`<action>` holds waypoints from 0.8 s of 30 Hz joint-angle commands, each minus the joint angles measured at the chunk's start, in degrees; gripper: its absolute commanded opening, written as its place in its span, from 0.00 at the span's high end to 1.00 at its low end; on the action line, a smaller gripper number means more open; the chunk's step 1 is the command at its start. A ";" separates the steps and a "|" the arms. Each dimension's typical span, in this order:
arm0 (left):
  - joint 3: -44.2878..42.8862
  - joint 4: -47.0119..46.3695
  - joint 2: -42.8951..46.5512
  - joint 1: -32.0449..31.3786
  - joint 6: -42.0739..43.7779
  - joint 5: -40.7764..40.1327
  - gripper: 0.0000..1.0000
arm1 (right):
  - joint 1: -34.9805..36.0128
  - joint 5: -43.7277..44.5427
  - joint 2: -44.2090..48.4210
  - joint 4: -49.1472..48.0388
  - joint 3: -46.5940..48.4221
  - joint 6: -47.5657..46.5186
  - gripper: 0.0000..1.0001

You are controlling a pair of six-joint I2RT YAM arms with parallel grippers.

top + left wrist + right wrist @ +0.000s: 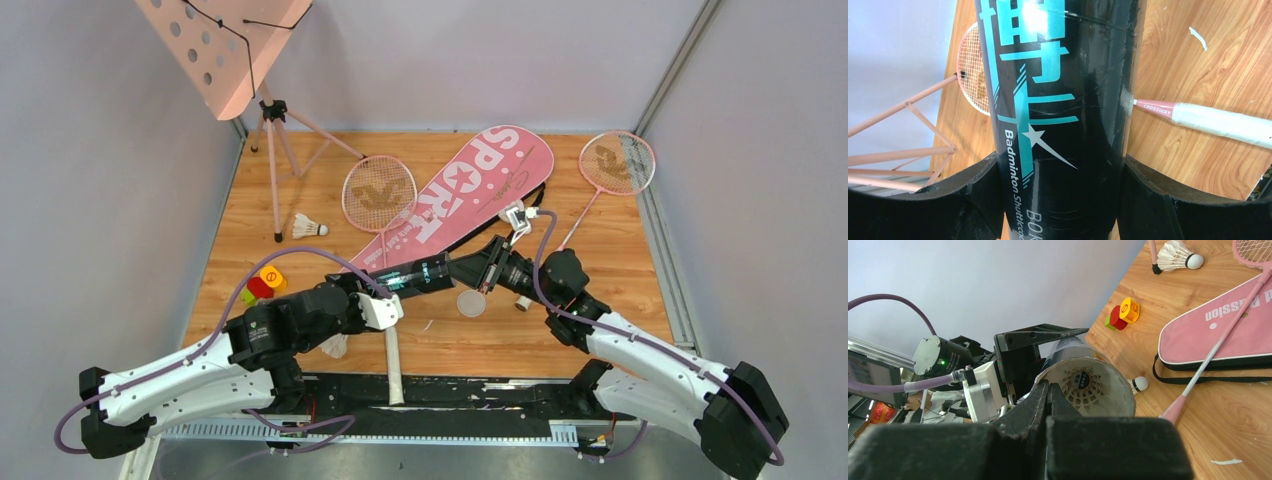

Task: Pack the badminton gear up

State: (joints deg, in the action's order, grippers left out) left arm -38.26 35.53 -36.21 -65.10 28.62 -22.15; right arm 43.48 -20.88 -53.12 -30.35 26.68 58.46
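Left gripper [1058, 167] grasps the black tube [425, 272] around its body, holding it above the table [620, 300]. Right gripper [1049, 392] is clenched, jaws pressed together, tips at the tube's open mouth. A shuttlecock [1083, 385] sits inside the tube. The bag [470, 190] lies behind the tube. One racket [380, 195] lies at the bag's left edge, the other [618, 162] to its right.

The left arm [180, 378] and right arm [655, 362] have white shells, black joints and black bases; a purple cable [536, 262] runs along each.
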 commanded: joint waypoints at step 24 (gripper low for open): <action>-2.29 -3.47 -0.84 0.09 -1.95 -12.97 0.57 | 0.95 10.01 12.36 22.69 7.02 -10.08 0.59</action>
State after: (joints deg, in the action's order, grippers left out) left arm -38.26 33.95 -37.54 -65.10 28.32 -27.59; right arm 44.18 -12.51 -41.08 -9.78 32.05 51.13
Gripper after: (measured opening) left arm 0.730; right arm 0.423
